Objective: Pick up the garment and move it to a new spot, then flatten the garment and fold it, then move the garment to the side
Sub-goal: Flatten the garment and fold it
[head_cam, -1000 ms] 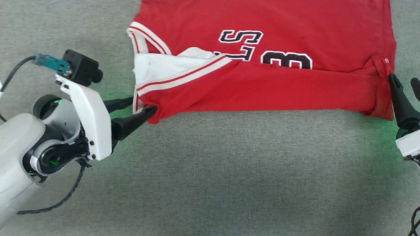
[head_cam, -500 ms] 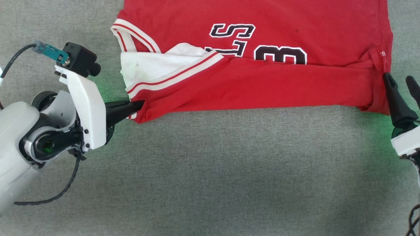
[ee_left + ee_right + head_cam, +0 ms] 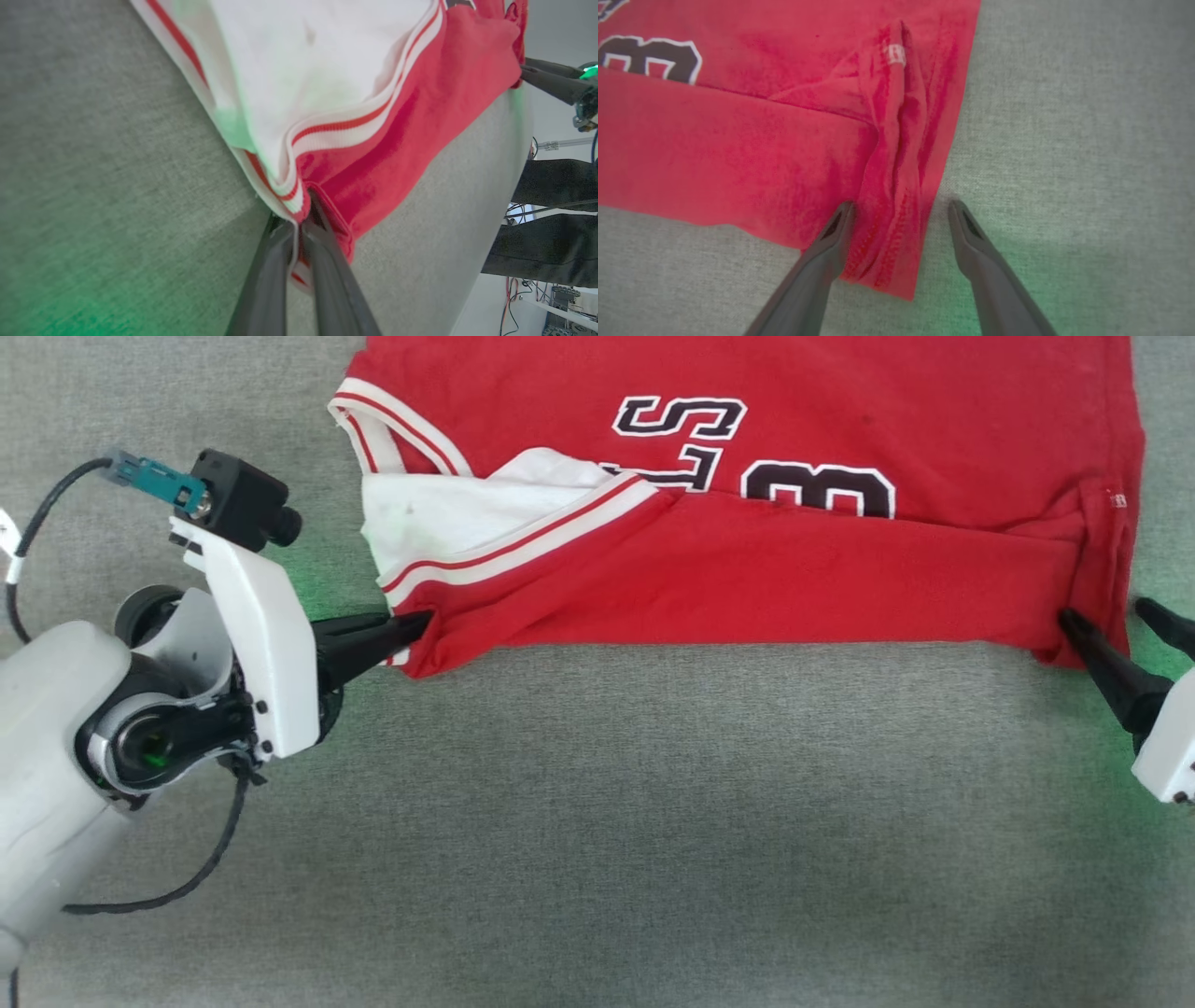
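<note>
The garment [image 3: 747,579] lies flat across the upper part of the head view, its long axis running left to right and its top edge cut off by the frame. The striped armhole end points to the left, the plain hem to the right. It is a red jersey. Its lower strip is folded up over the body, so the fold covers the bottom of the black, white-outlined characters near top centre. At upper left the white lining is turned out, bordered by white-and-red striped trim. At the right hem the cloth bunches into a ridge with a small white tag.

The left gripper [image 3: 415,625], at centre left, has its fingers pinched together on the garment's lower-left corner. In the left wrist view, trim and red cloth are clamped between them. The right gripper [image 3: 1102,609], at the right edge, stands spread wide and grips nothing. It straddles the lower-right corner, one finger against the red cloth and the other over the grey surface [image 3: 653,821] just beside the hem.
</note>
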{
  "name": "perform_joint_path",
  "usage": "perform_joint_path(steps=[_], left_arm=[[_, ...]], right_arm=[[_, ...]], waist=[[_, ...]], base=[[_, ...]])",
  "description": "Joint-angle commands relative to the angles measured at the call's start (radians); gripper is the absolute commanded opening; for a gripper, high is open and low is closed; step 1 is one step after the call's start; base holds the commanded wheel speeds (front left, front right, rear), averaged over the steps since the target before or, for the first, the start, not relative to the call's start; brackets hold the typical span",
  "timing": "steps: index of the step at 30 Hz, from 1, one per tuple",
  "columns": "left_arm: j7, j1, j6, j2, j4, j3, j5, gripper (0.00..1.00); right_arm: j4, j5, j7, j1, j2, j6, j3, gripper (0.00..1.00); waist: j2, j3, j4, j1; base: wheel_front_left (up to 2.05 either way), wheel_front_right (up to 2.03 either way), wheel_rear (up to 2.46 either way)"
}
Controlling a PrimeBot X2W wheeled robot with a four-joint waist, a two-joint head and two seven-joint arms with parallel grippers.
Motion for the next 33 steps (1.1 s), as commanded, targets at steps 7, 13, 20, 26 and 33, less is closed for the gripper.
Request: perform_joint_path(steps=[7, 13, 20, 26, 33], left_arm=[[-0.016, 0.015, -0.009, -0.047, 0.023, -0.024, 0.013, 0.00], [-0.058, 0.057, -0.018, -0.034, 0.016, -0.012, -0.008, 0.00], [-0.142, 0.148, -0.023, 0.030, -0.075, 0.007, -0.028, 0.00], [-0.207, 0.261, -0.001, 0.099, -0.198, 0.002, -0.047, 0.00], [-0.278, 0.368, 0.031, 0.152, -0.311, -0.008, -0.066, 0.00]], right_arm=[[0.052, 0.013, 0.185, 0.010, -0.017, 0.000, 0.046, 0.00], [0.031, 0.009, 0.152, 0.009, -0.029, 0.000, 0.026, 0.00], [0.002, 0.036, 0.160, 0.046, -0.078, 0.000, 0.011, 0.00], [-0.042, 0.076, 0.210, 0.128, -0.127, 0.000, 0.014, 0.00], [-0.110, 0.115, 0.262, 0.246, -0.156, 0.000, -0.029, 0.00]], waist=[[-0.0001, 0.006, 0.030, 0.0000], [-0.0001, -0.024, 0.044, 0.0000], [-0.0001, -0.079, 0.072, 0.0000], [-0.0001, -0.104, 0.094, 0.0000], [-0.0001, -0.110, 0.102, 0.0000]], base=[[0.00, 0.00, 0.00], [0.00, 0.00, 0.00], [0.00, 0.00, 0.00], [0.00, 0.00, 0.00], [0.00, 0.00, 0.00]])
